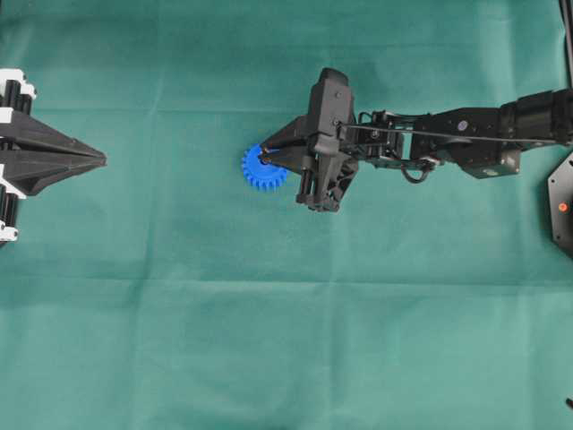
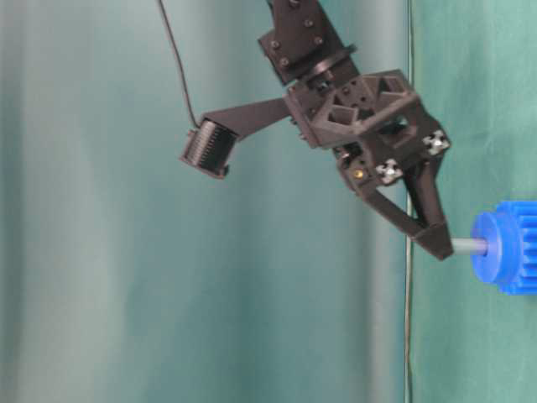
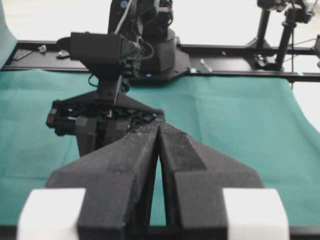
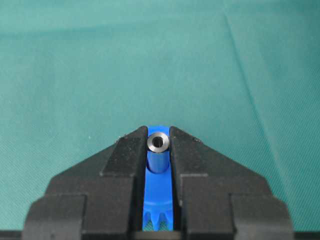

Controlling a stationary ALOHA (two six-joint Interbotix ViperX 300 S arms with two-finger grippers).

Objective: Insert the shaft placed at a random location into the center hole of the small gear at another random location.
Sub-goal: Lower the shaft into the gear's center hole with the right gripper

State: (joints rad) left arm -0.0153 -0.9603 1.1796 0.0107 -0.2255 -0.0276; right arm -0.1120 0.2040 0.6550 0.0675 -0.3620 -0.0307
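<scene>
Right gripper (image 4: 159,150) pinches the shaft (image 4: 159,142) between its two black fingertips, jaws drawn in close on either side of it; in the right wrist view the pin's shiny round end, with a dark spot at its centre, faces the camera from the narrow gap; in the table-level view the grey shaft (image 2: 468,246) reaches from the fingertips to the raised hub of the small gear (image 2: 508,256), its far end meeting the hub at the middle, where the center hole would be, though the hole itself cannot be seen; how deep the pin sits cannot be told. From overhead the blue small gear (image 1: 262,170) lies flat on the green cloth (image 1: 269,340), near the middle of the surface and somewhat toward its far edge, with the right gripper (image 1: 265,158) over it. Left gripper (image 3: 159,132) rests at the left edge of the surface, well apart from the gear; its fingers are pressed together with nothing between them.
</scene>
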